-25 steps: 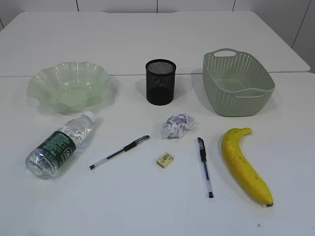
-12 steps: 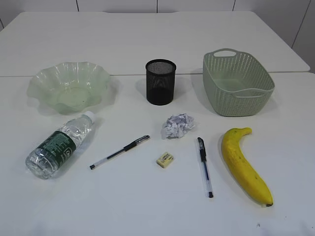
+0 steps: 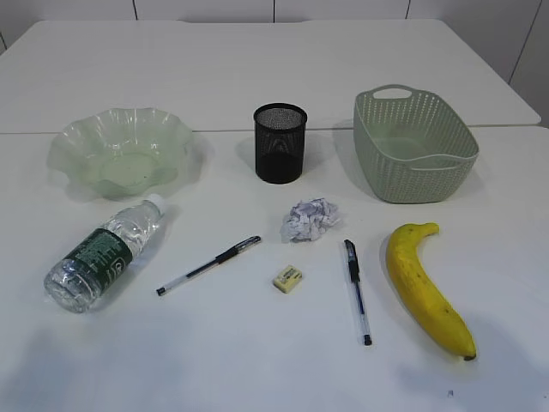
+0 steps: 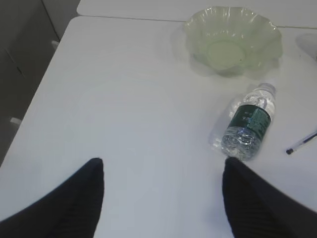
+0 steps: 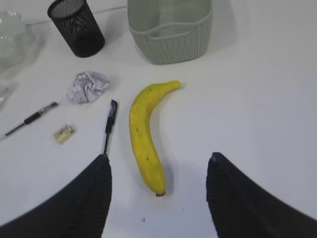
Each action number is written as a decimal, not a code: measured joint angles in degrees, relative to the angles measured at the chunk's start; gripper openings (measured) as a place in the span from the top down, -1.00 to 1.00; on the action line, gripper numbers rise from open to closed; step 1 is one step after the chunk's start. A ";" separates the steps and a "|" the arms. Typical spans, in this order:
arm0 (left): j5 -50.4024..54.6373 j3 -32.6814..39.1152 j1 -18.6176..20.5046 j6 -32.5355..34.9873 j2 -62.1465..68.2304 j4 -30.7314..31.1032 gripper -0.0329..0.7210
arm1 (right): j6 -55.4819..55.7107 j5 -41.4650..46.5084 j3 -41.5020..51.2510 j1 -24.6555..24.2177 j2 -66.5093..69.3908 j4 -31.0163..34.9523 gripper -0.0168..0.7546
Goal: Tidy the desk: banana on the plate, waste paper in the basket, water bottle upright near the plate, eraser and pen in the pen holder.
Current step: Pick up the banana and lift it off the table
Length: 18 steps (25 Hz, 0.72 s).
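A yellow banana (image 3: 425, 286) lies at the right front; in the right wrist view the banana (image 5: 145, 136) lies ahead, between my open fingers. A clear water bottle (image 3: 105, 252) lies on its side left of centre. Two pens lie flat, one (image 3: 208, 265) left of a yellow eraser (image 3: 287, 278), one (image 3: 357, 290) right of it. Crumpled paper (image 3: 310, 220) sits in front of the black mesh pen holder (image 3: 280, 142). The green glass plate (image 3: 120, 151) is back left, the green basket (image 3: 413, 143) back right. My left gripper (image 4: 162, 171) is open over bare table, the bottle (image 4: 246, 124) ahead right. My right gripper (image 5: 158, 167) is open. Neither gripper shows in the exterior view.
The white table (image 3: 257, 360) joins a second table behind, with a seam behind the plate and basket. In the left wrist view the table's left edge (image 4: 47, 84) drops to a dark floor.
Nothing on the table has moved. Faint shadows have appeared at the front left and front right corners of the exterior view.
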 joint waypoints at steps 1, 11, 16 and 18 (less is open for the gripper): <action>0.34 -0.63 0.00 0.00 1.86 0.00 -0.49 | 0.13 -0.81 -0.69 0.00 1.70 0.12 -0.21; -2.79 -1.03 -2.75 -0.82 9.59 0.56 -0.49 | -0.26 2.15 -17.90 0.00 28.08 2.26 -0.21; -3.42 -1.03 -2.75 -2.38 13.65 0.28 -0.49 | -0.40 8.70 -28.47 0.00 42.85 2.40 -0.21; -3.53 -1.03 -2.75 -2.50 15.45 -0.76 -0.49 | -0.40 10.77 -31.74 0.00 48.01 2.87 -0.21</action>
